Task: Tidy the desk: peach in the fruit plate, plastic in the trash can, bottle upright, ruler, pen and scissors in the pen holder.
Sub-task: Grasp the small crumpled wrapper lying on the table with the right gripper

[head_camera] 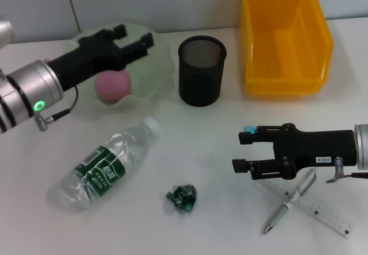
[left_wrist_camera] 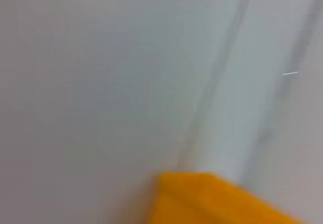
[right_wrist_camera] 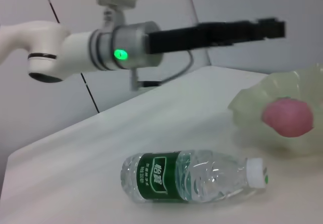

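A pink peach (head_camera: 113, 85) (right_wrist_camera: 287, 117) lies in the pale green fruit plate (head_camera: 158, 65) (right_wrist_camera: 247, 103). My left gripper (head_camera: 133, 37) hovers open above the plate, apart from the peach. A clear bottle (head_camera: 106, 166) (right_wrist_camera: 194, 177) with a green label lies on its side at the front left. Crumpled green plastic (head_camera: 182, 196) sits to the right of it. My right gripper (head_camera: 244, 150) stands open and empty just left of the pen (head_camera: 290, 200) and the ruler (head_camera: 322, 209). A small cyan bit shows at its far fingertip. The scissors are hidden.
The black mesh pen holder (head_camera: 201, 70) stands at the middle back. The yellow bin (head_camera: 284, 37) (left_wrist_camera: 217, 199) sits at the back right against the wall. The left arm (right_wrist_camera: 126, 50) reaches across above the table's far side.
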